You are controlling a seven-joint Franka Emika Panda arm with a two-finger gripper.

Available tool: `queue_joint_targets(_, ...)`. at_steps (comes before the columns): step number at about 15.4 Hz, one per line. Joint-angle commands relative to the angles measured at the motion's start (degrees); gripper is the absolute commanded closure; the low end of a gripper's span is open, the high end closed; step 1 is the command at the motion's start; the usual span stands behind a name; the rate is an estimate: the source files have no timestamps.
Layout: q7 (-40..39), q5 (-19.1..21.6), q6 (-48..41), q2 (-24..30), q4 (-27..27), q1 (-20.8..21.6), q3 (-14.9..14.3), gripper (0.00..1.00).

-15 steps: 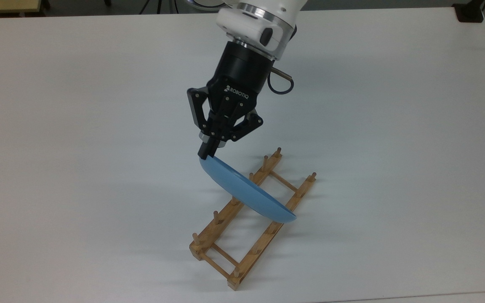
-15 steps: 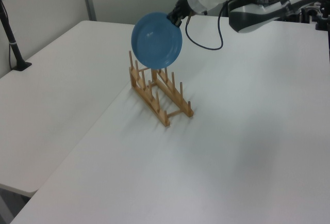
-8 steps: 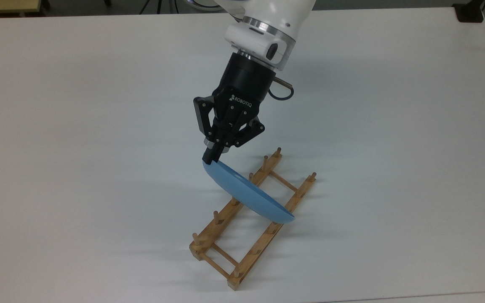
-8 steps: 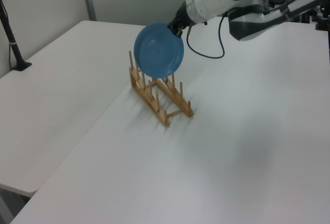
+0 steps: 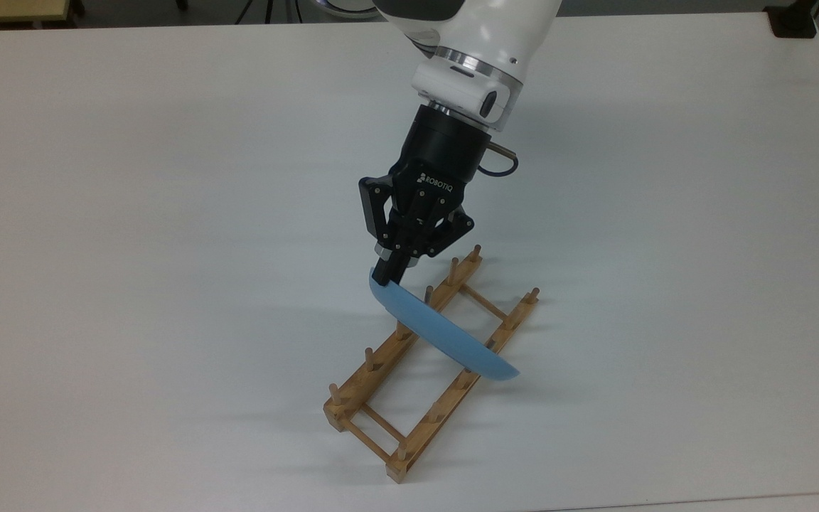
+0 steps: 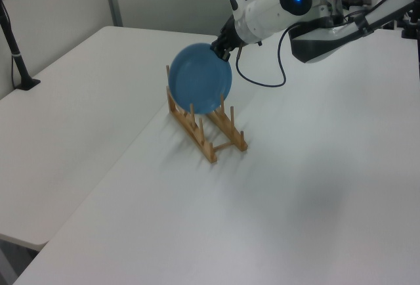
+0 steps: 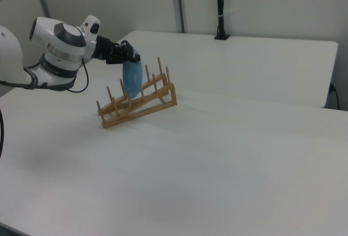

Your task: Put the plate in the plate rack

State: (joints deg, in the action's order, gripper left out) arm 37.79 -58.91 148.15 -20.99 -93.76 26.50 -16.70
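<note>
Plate (image 5: 445,334) on edge among plate rack (image 5: 409,405) pegs, rim pinched by the clamped end effector (image 5: 387,274).

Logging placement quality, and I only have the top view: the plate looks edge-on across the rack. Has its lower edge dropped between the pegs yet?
Observer: Yes. In the left view the plate has its lower edge below the peg tops of the plate rack.
Operator: Is it standing upright?
Observer: Close to upright in the right view, where it shows as a narrow sliver between pegs.
Operator: Where on the plate does the hand grip?
Observer: In the left view the hand pinches the rim at the plate's upper right, well above the pegs.
</note>
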Motion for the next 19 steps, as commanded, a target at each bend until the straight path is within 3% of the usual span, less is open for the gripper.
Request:
queue_joint_targets(1,4.73,-1.83,-1.11,0.42,-0.98,0.39,0.26,0.03)
queue_joint_targets(4,7.29,-2.0,-1.19,0.51,-0.72,0.48,0.35,0.0)
queue_joint_targets(7,16.49,-1.74,-1.11,0.95,-0.11,0.48,1.13,0.0)
queue_joint_targets(9,23.35,-0.6,-1.19,1.56,0.86,0.39,2.19,0.0)
queue_joint_targets(10,26.0,2.1,-1.19,2.0,0.78,0.39,2.89,0.0)
queue_joint_targets(13,24.81,20.52,-5.65,4.46,-0.1,-0.66,5.78,0.0)
queue_joint_targets(14,20.79,27.02,-9.42,5.25,-0.1,-1.1,6.75,0.0)
queue_joint_targets(15,12.66,38.31,-14.76,6.21,0.42,-2.32,8.16,0.0)
queue_joint_targets(16,6.83,45.47,-18.99,7.44,0.51,-3.73,8.78,0.0)
queue_joint_targets(17,0.94,51.03,-23.56,9.02,1.12,-5.04,9.39,0.0)
queue_joint_targets(19,-8.82,56.43,-35.5,11.83,2.35,-8.64,10.71,0.0)
